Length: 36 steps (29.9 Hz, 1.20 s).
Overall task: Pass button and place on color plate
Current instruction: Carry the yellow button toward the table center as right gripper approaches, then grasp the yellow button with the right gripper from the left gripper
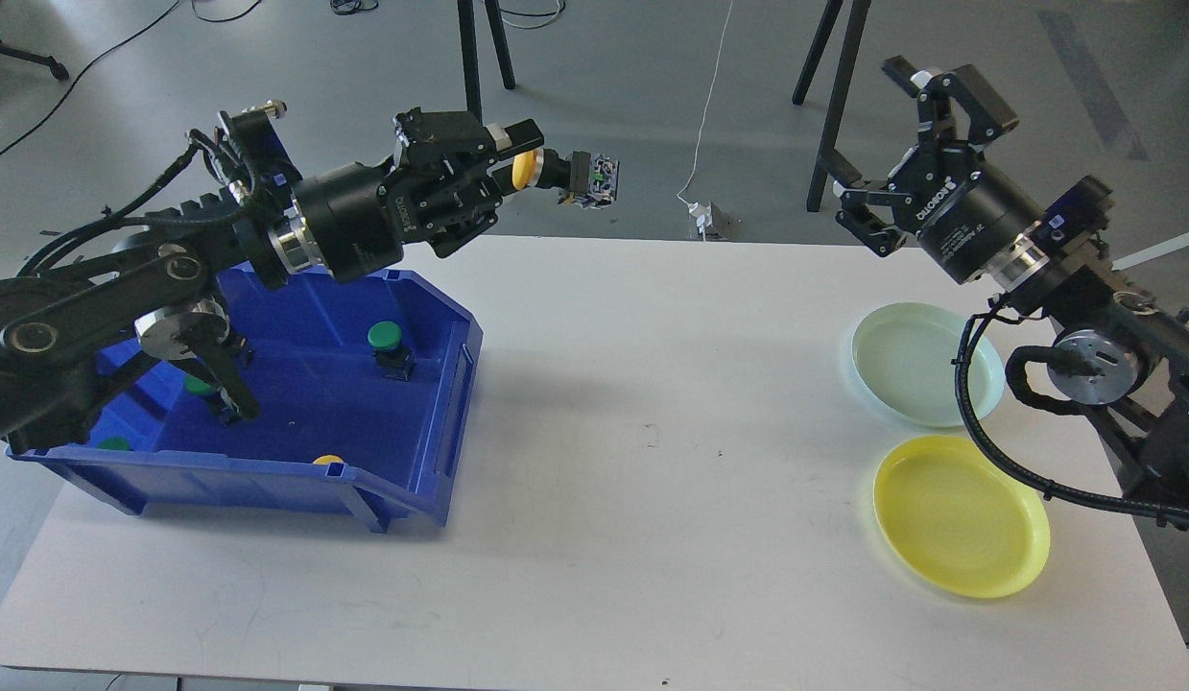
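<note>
button: yellow button [556, 173] is up in the air past the blue bin [431, 384], pinched by my left fingers [519, 154]
right fingers [915, 158]: spread wide, holding nothing, well apart from the left
risk: I'm gripping near the cap, so a sloppy handoff could drop it off the surface [652, 432]
around: green plate [915, 360] and yellow plate [959, 523] under my right arm, green buttons [385, 336] in the bin
in the way: nothing between the arms

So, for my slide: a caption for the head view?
Left gripper holds yellow button above table; right gripper open.
</note>
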Motion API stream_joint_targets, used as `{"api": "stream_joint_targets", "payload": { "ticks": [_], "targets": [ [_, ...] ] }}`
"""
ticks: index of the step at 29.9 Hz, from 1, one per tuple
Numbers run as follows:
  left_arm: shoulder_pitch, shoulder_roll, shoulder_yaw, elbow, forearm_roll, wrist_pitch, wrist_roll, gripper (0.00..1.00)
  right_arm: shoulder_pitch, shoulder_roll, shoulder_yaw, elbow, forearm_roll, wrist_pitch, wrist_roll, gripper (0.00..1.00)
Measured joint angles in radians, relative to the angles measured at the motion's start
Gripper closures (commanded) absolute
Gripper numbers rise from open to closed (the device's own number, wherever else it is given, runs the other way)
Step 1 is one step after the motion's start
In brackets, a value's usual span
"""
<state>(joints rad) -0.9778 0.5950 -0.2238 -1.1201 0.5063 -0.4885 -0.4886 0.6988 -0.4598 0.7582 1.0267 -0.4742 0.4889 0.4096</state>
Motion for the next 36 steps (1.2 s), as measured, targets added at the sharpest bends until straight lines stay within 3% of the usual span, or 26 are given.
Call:
{"api": "stream_joint_targets", "payload": {
  "ticks": [8, 19, 36],
  "targets": [
    [0.095, -0.052, -0.121, 0.026, -0.026, 0.0, 0.0, 0.78, -0.016, 0.177, -0.005, -0.002, -0.035, 0.0, 0.002, 0.01],
    [0.102, -0.064, -0.129, 0.023, -0.026, 0.0, 0.0, 0.78, -0.001, 0.398, -0.007, -0.1, -0.041, -0.024, 0.002, 0.01],
    [0.103, -0.064, -0.129, 0.023, -0.026, 0.0, 0.0, 0.78, 0.048, 0.458, -0.005, -0.122, -0.047, -0.047, 0.006, 0.04]
  ]
}}
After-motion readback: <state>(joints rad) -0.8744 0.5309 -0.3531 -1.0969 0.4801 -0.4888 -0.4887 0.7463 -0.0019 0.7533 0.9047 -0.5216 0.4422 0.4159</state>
